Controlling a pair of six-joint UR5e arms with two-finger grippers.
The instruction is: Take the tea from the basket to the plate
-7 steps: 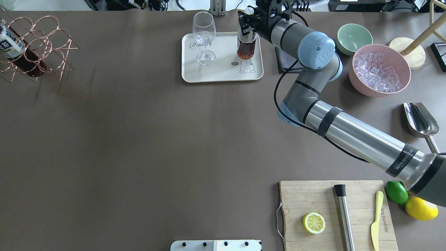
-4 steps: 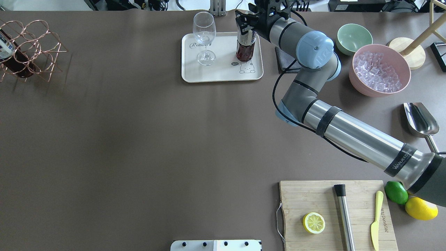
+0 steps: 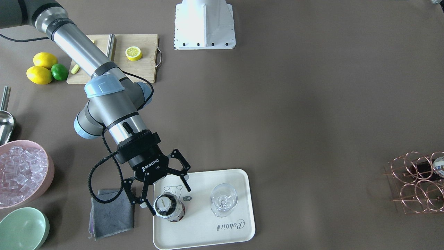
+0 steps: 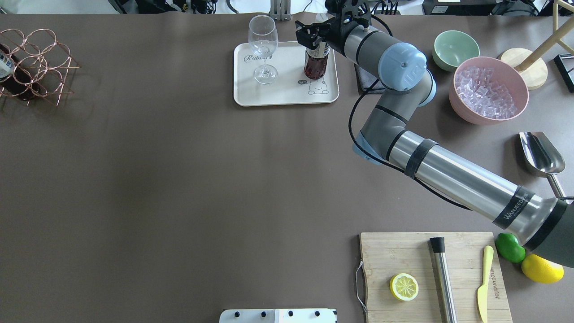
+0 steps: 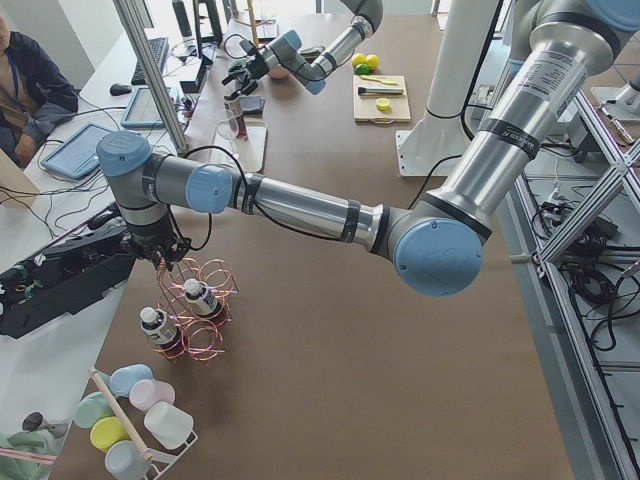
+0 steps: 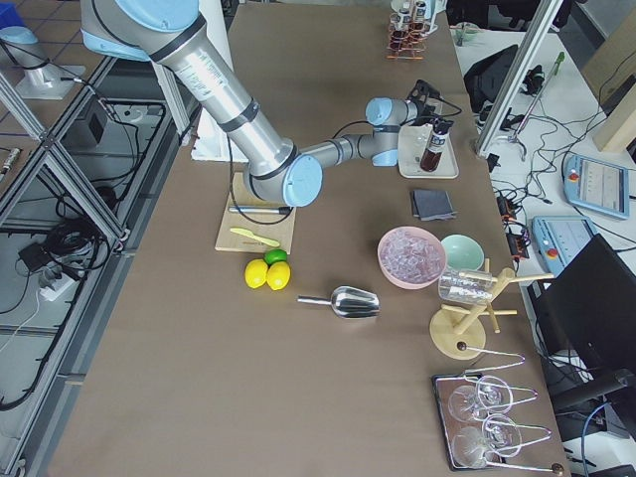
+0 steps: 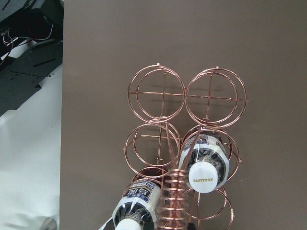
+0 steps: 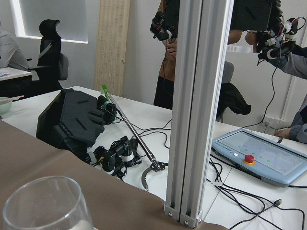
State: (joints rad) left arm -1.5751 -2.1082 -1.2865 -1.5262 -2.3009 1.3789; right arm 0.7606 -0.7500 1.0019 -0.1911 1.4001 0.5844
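One tea bottle (image 4: 316, 65) stands upright on the cream plate (image 4: 287, 94), beside the bear drawing; it also shows in the front view (image 3: 169, 207). My right gripper (image 4: 316, 38) is open with its fingers spread on either side of the bottle's top (image 3: 170, 200). The copper wire basket (image 4: 38, 63) sits at the far left with two more tea bottles (image 7: 206, 167) in its cells. My left gripper (image 5: 160, 255) is at the basket's coiled handle (image 7: 172, 196). It is shut on the handle.
A stemmed glass (image 4: 262, 45) stands on the plate left of the bottle. A grey cloth (image 3: 111, 213), a green bowl (image 4: 453, 49) and a pink bowl of ice (image 4: 489, 89) lie to the right. A cutting board (image 4: 385, 255) is at the front right.
The right gripper was shut on the tilted bottle; the bottle now stands upright on the plate and the fingers have spread. The basket has moved left and settled lower.
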